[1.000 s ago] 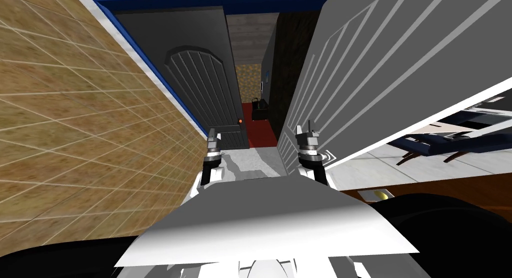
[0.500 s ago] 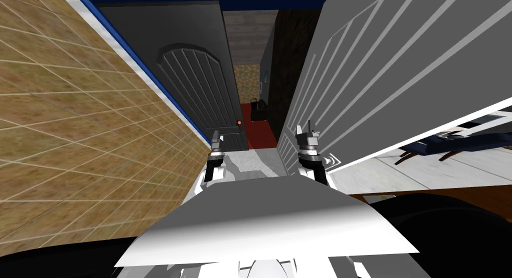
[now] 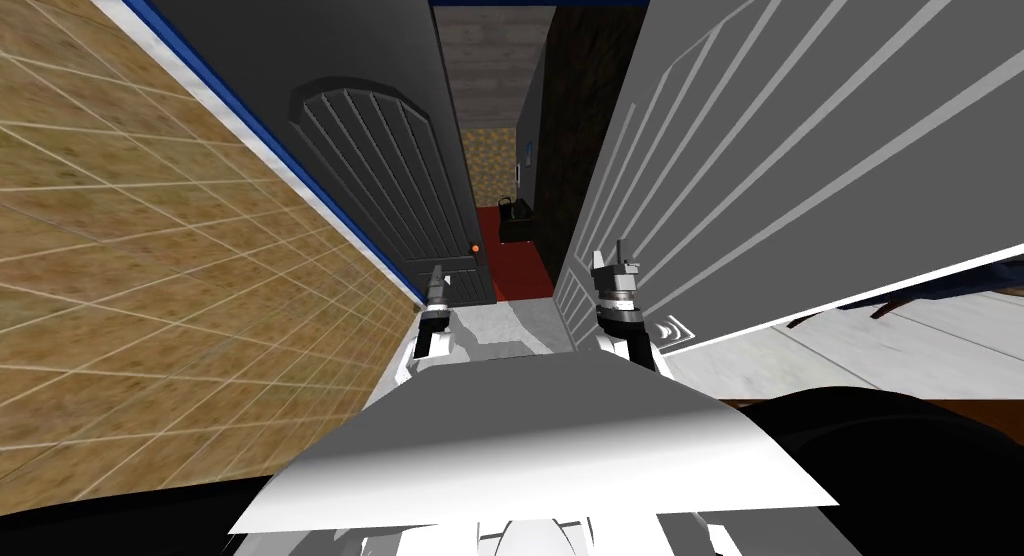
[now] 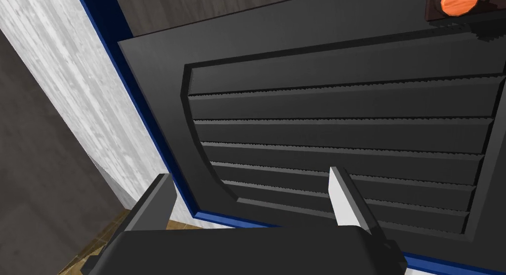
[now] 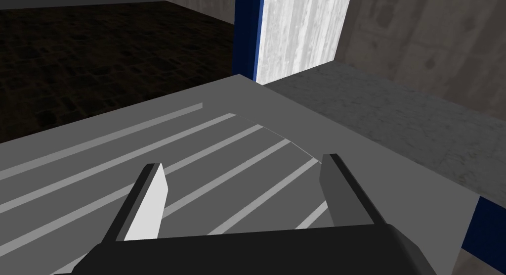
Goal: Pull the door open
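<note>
A dark door [image 3: 370, 170] with an arched ribbed panel and an orange knob [image 3: 475, 248] stands ajar ahead on the left. My left gripper [image 3: 437, 280] hovers just below that knob, a little short of the door. In the left wrist view the left gripper [image 4: 247, 188] is open, facing the dark door's ribbed panel [image 4: 336, 118], and the orange knob [image 4: 459, 0] lies well beyond its fingertips. A light grey panelled door [image 3: 760, 150] stands swung open on the right. My right gripper [image 3: 615, 265] is beside its edge. The right gripper [image 5: 244, 188] is open over the grey panel [image 5: 148, 138], holding nothing.
A blue door frame [image 3: 262, 135] and a brown tiled wall [image 3: 150, 280] close in on the left. Between the two doors runs a narrow passage with a red floor [image 3: 520, 260] and a small dark object [image 3: 517, 220] standing on it. White floor [image 3: 900, 350] lies behind the grey door.
My whole view has shifted: the dark door and tiled wall loom larger, and the blue furniture at the right has slid mostly out of sight. The left gripper sits slightly further right.
</note>
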Tool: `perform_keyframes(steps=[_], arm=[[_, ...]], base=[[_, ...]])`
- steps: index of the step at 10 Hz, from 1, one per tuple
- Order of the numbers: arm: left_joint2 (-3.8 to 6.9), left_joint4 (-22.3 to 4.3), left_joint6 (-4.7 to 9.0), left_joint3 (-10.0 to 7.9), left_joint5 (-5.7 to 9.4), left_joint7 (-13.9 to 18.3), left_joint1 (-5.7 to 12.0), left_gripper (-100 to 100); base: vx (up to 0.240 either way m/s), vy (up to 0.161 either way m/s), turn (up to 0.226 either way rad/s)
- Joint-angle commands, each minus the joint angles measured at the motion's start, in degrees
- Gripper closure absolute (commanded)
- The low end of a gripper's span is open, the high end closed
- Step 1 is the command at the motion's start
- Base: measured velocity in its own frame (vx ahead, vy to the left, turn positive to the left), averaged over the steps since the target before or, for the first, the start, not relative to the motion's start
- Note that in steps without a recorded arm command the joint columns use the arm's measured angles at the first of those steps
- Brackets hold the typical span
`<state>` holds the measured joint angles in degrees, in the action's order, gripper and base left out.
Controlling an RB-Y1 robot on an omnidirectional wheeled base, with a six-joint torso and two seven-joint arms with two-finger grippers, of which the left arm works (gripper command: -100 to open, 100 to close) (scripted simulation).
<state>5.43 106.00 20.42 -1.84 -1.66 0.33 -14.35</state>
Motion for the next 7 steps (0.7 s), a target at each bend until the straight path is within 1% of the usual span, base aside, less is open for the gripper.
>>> perform_keyframes(steps=[1,7], arm=[[0.14,-2.4,-0.07,-0.18,0.28,0.3,0.79,-100],[0.34,-9.9,-1.25,-0.67,1.16,1.3,3.63,-100]], base=[[0.099,0.014,-0.043],[0.095,0.009,-0.040]])
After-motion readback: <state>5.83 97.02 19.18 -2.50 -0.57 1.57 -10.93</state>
